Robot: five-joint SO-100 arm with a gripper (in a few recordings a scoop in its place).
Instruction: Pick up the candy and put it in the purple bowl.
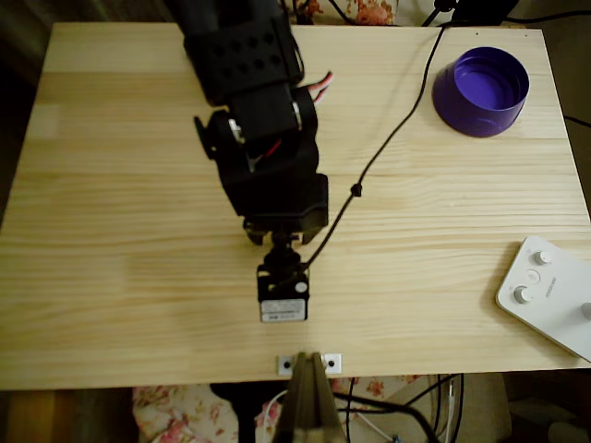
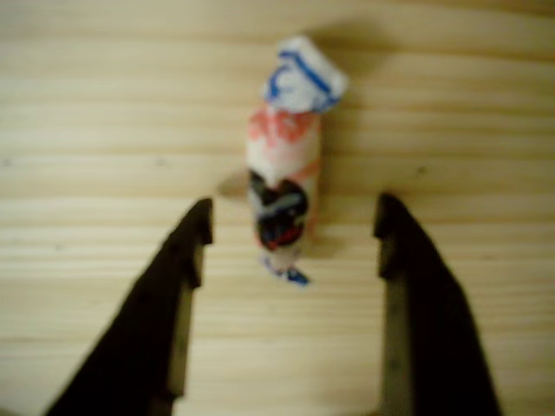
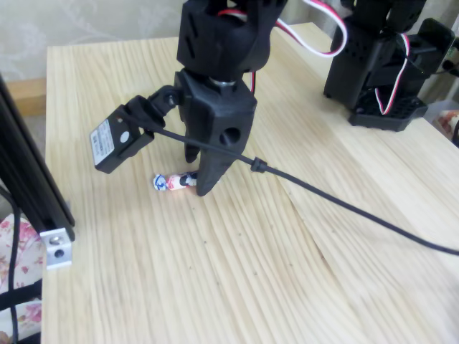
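purple bowl empty, candy on table between open gripper fingers

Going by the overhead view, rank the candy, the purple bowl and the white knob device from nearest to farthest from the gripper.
1. The candy: on the table between the open fingers of the gripper.
2. The purple bowl: top right corner.
3. The white device with knobs: at the table's right edge, lower right in the overhead view, farthest.

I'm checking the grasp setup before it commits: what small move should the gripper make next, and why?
Probably close the gripper. In the wrist view its open fingers already straddle the candy, which lies on the table between them, untouched.
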